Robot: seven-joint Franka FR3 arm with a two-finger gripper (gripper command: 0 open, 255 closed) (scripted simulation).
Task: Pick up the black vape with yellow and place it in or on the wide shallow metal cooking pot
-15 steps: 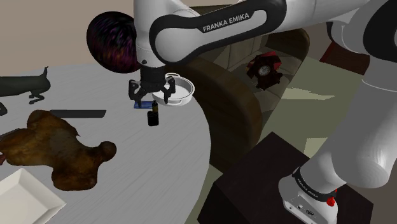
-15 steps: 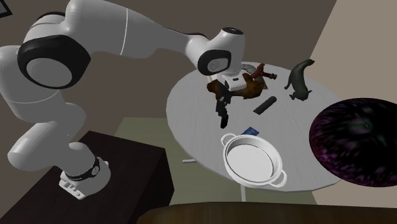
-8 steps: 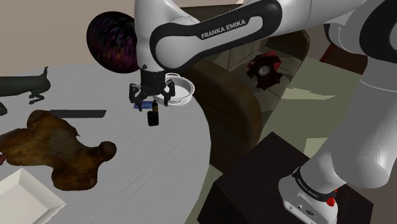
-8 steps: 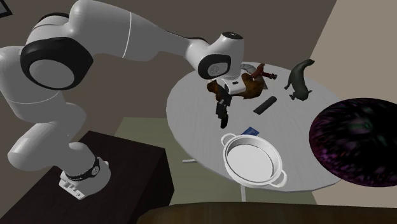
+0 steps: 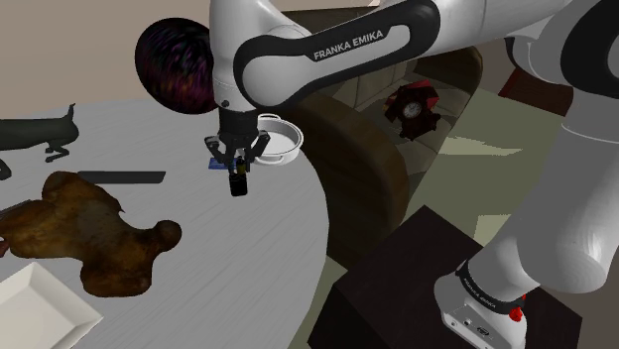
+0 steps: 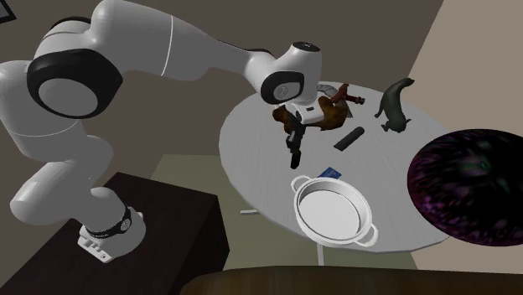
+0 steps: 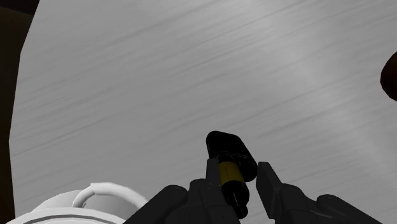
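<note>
Black vape with yellow band [image 7: 230, 158]: position and jaw state?
— It stands upright on the grey table [image 7: 159, 83], near the metal pot [image 7: 95, 202]. My gripper [image 7: 236, 167] is spread. One finger sits on each side of the vape's body, with a gap visible on one side, so nothing is clamped.
Handling properties?
— I judge it light, rigid and smooth, and easy to topple.
Grip point?
— Across the yellow band, above the wider black end. I should close squarely and gently.

Black vape [image 5: 237, 184] with a yellow band stands upright on the worktop [image 5: 213, 268], near the shallow, empty, pale two-handled pot [image 5: 281, 139].
</note>
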